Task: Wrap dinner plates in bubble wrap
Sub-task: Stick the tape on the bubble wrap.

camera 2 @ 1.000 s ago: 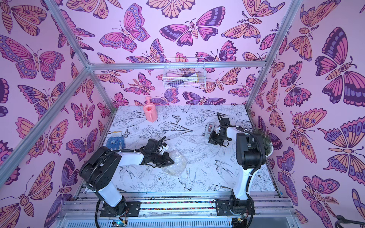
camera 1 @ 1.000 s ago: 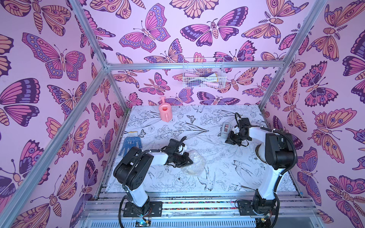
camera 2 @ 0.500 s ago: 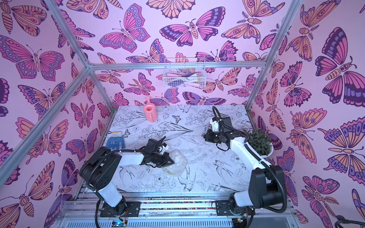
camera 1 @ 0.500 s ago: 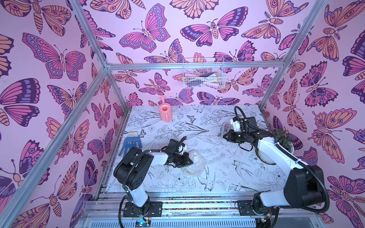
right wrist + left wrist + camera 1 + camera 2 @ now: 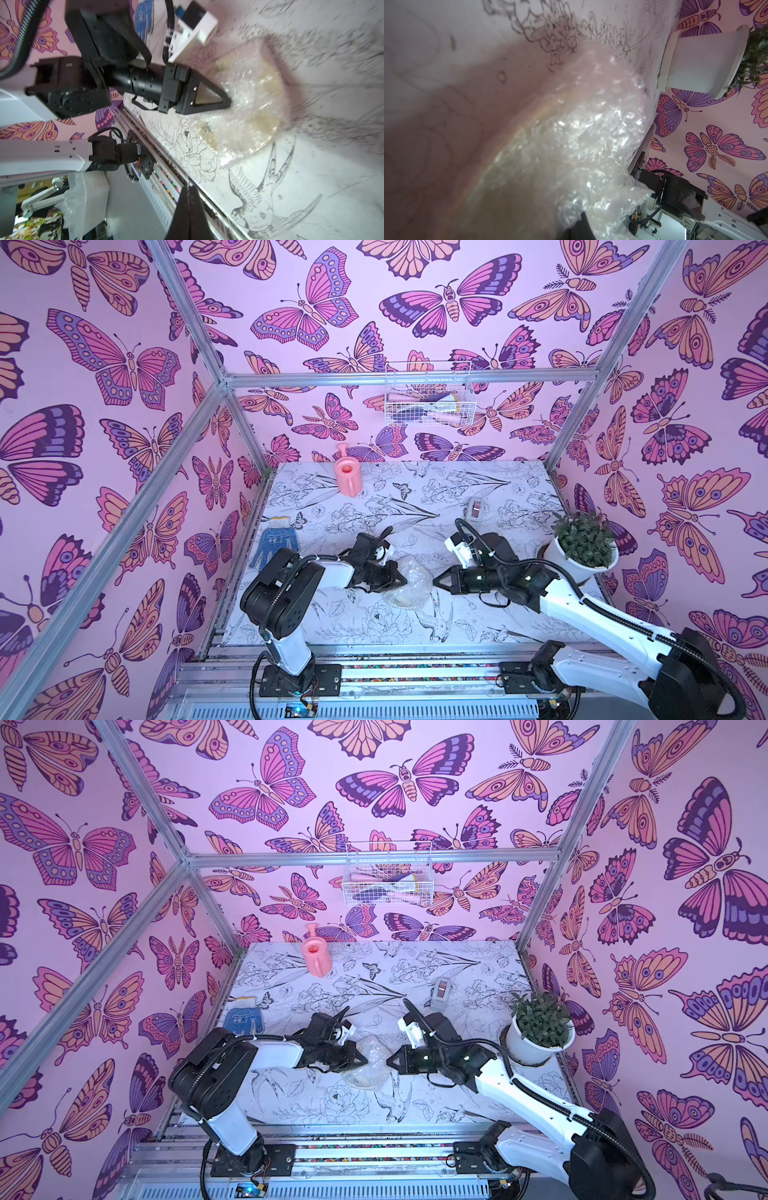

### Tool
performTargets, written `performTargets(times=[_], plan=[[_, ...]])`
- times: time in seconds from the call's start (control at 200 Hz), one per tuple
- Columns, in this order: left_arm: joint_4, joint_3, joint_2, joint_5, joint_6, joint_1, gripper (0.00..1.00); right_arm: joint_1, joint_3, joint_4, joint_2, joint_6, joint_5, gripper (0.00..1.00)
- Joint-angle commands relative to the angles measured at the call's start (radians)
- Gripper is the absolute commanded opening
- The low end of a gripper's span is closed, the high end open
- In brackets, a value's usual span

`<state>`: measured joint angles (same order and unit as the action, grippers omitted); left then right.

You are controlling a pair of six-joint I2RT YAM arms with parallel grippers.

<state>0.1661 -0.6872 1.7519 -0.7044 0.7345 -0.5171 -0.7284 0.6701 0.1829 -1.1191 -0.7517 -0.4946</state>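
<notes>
**A:** Since the plate shows only as a cream blur through the plastic, would you call it wrapped?

**B:** Mostly. The bubble wrap is gathered over it into one crumpled bundle. That bundle lies near the middle of the bench, between the left jaws and the right jaws. No bare rim shows in both top views.

**A:** And how do the jaws stand?

**B:** The left jaws are clenched, with their tip pressed against one side of the bundle. Whether a fold of plastic is nipped between them, I cannot tell. The right jaws are clenched too, most likely on a thin piece of clear tape. They sit just beside the opposite side, not plainly touching it.

**A:** So what is left?

**B:** I judge the covering done and the finishing not. The wrap sits loose and puffy, and in the right wrist view a clear flap sticks out flat onto the bench. That wants tucking under or pressing down. Nothing holds the folds shut, and the tape dispenser lies farther back, well apart.

**A:** Any risk?

**B:** Springy plastic like this may well spring open once released.
</notes>
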Motion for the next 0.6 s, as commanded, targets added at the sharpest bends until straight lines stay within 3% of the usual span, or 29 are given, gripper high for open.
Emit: performTargets(times=[0.0, 0.29, 0.596], plan=[[-0.185, 0.083, 0.109, 0.242, 0.0, -0.008, 0.0, -0.061, -0.03, -0.236, -0.063, -0.161, 0.007, 0.0], [-0.178, 0.086, 0.107, 0.245, -0.001, -0.008, 0.0, -0.1, -0.044, -0.632, -0.319, -0.315, -0.028, 0.0], [-0.177, 0.087, 0.107, 0.245, -0.001, -0.008, 0.0, -0.091, -0.067, -0.723, -0.411, -0.348, 0.007, 0.0]])
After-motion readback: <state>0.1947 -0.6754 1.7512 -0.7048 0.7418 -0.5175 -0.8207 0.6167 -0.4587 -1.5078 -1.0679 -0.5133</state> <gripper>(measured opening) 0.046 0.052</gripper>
